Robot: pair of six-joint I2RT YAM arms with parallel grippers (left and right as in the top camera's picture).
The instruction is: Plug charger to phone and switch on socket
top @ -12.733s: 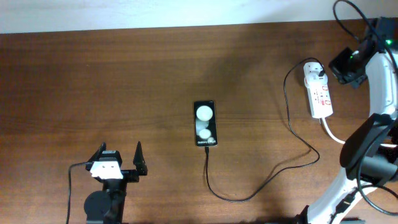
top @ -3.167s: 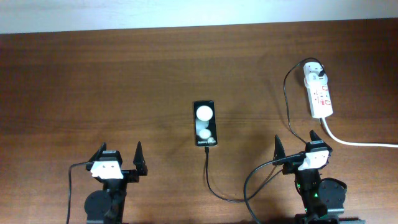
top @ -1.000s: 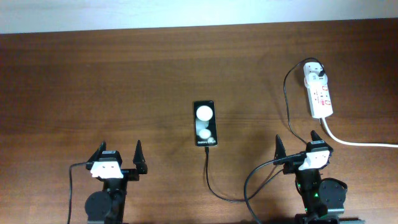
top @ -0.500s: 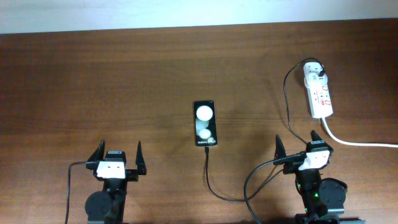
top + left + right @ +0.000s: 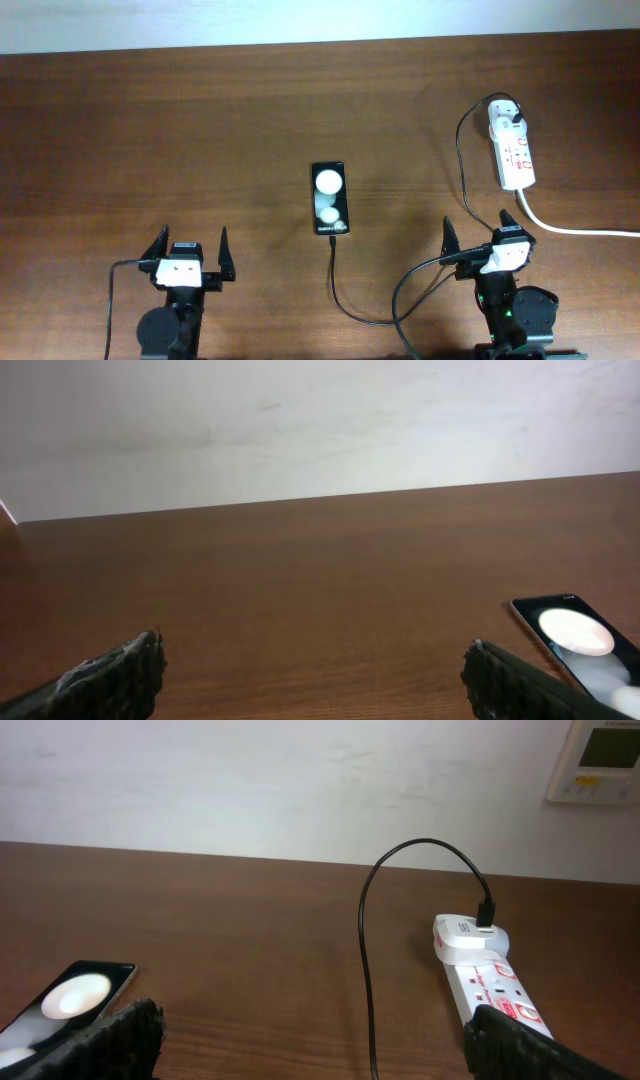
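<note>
Changes: my right arm was out at the socket a while back and is now parked at the near edge. In the last second the left pincer (image 5: 192, 241) turned slightly in place. Nothing else moved.

Near: the left pincer and the right pincer (image 5: 476, 226) both have their jaws spread wide, hold nothing and are well clear of everything. The fingers are dark, tapered and rough-edged in the wrist views.

Middle: the charger (image 5: 333, 275) is a thin, limp black cable that loops across the surface (image 5: 200, 130) and passes behind the right arm. Its tip touches the near end of the phone (image 5: 330, 198) and looks seated. The phone lies flat at centre. It's a glossy black slab mirroring two round lights.

Far right: the socket (image 5: 514, 152) is a narrow white hard-plastic strip with red markings. The white plug head (image 5: 470, 935) sits in its far end, and a thicker white cord (image 5: 570, 228) runs off its near end to the right. The surface is matte, dark wood grain.

My read: plug-in done, and the arms' retreat suggests the switch got pressed. I can't read the switch position from here, so I'm calling it finished but unconfirmed.
</note>
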